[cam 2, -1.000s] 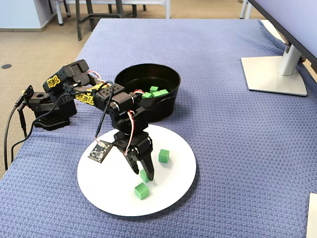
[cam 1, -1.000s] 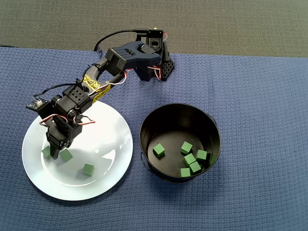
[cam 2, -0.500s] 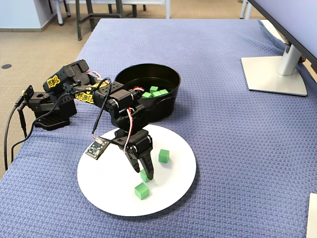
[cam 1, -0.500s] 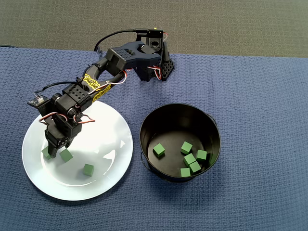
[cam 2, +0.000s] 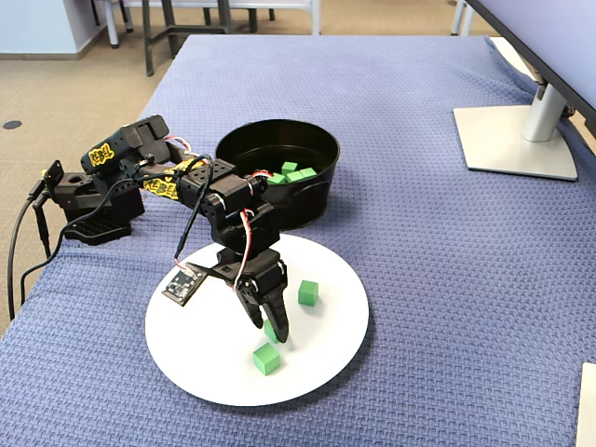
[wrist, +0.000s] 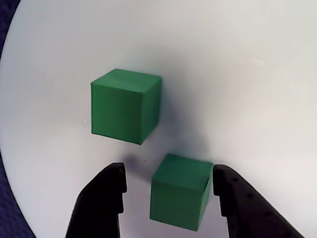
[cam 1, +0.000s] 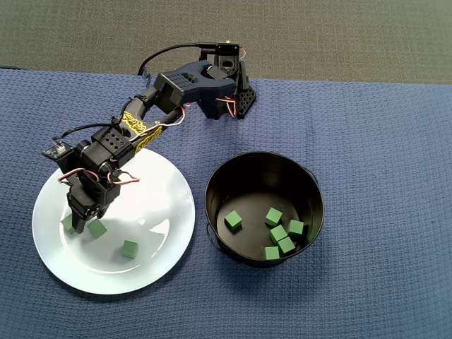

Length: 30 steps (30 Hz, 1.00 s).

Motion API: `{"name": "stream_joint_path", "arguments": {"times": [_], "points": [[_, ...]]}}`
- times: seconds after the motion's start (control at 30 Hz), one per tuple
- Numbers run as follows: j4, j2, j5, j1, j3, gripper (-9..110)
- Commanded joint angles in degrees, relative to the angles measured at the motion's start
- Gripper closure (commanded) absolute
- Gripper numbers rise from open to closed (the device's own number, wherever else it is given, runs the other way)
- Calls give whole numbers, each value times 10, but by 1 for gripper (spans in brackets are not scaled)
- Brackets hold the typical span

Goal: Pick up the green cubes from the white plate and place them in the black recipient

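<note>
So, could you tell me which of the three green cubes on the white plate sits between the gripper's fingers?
The cube between the open gripper fingers, low in the wrist view. A second lies just beyond it; the third sits apart, nearer the pot.

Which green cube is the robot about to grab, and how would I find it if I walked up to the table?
Find the white plate beside the black pot. Three green cubes lie on it; the arm's open tool hangs over two of them. The one it wants sits between the tool's two fingers, touching one of them, while its close neighbour lies just beyond the fingertips and the third cube lies apart.
</note>
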Motion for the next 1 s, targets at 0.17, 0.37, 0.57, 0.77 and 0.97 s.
{"name": "stream_joint_path", "arguments": {"times": [0.17,0.37,0.57,0.77,0.97], "points": [[4,19,26,-23,-16,88],[3,23,37,-31,-14,88],[4,23,38,-37,-12,88],[4,22,38,-37,-11,89],[4,18,34,-33,-11,91]]}}
